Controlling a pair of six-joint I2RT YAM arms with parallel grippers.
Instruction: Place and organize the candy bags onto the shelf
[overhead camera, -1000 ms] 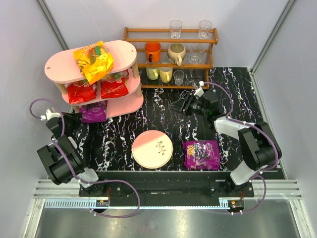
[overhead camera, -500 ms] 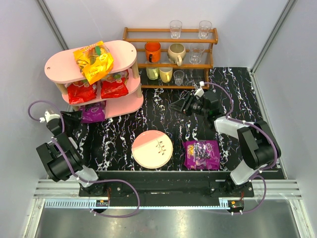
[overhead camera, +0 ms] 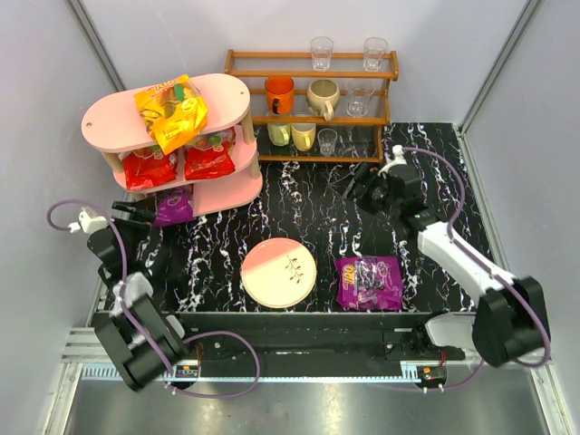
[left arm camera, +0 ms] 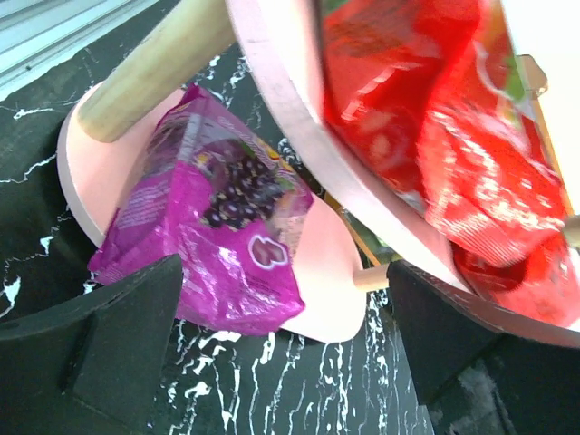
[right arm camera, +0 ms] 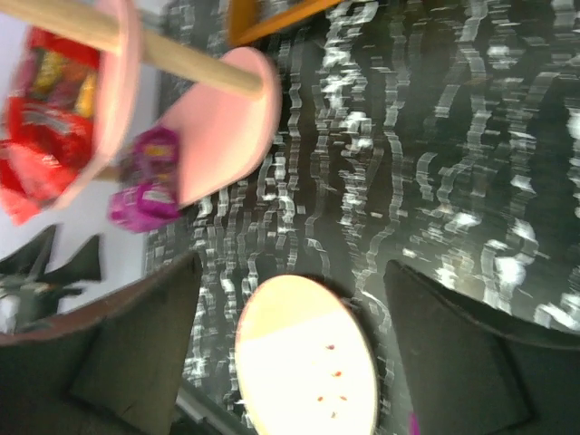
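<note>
**A:** Top external view, starting at the left: where is the left gripper (overhead camera: 140,211)?

**B:** Low beside the shelf (overhead camera: 222,91), with its fingers aimed at the bottom board. A purple bag (overhead camera: 172,205) lies on that board just ahead of the tips. One end of the bag hangs over the edge toward the gripper.

**A:** Is it holding the bag?

**B:** No. The left wrist view shows its fingers (left arm camera: 109,344) spread wide, and the bag sits beyond them rather than between. I cannot tell whether one tip brushes it.

**A:** And the other boards?

**B:** Above the gripper, a red bag (overhead camera: 149,168) and a second red bag (overhead camera: 209,156) sit side by side on the middle board. Higher still, the orange-yellow bag (overhead camera: 170,111) lies on the top board.

**A:** Now the right side.

**B:** The right gripper (overhead camera: 352,188) is above the black marbled table (overhead camera: 299,213), near the front of the brown rack (overhead camera: 313,74), pointing left. Its wrist view is blurred, but the fingers (right arm camera: 136,353) stand apart with nothing between them. The round plate (overhead camera: 278,272) lies below and ahead of it.

**A:** Any bag off the shelf?

**B:** A second purple bag (overhead camera: 369,282) lies flat on the table. It is well apart from the right gripper, back toward that arm's base and just right of the plate.
</note>
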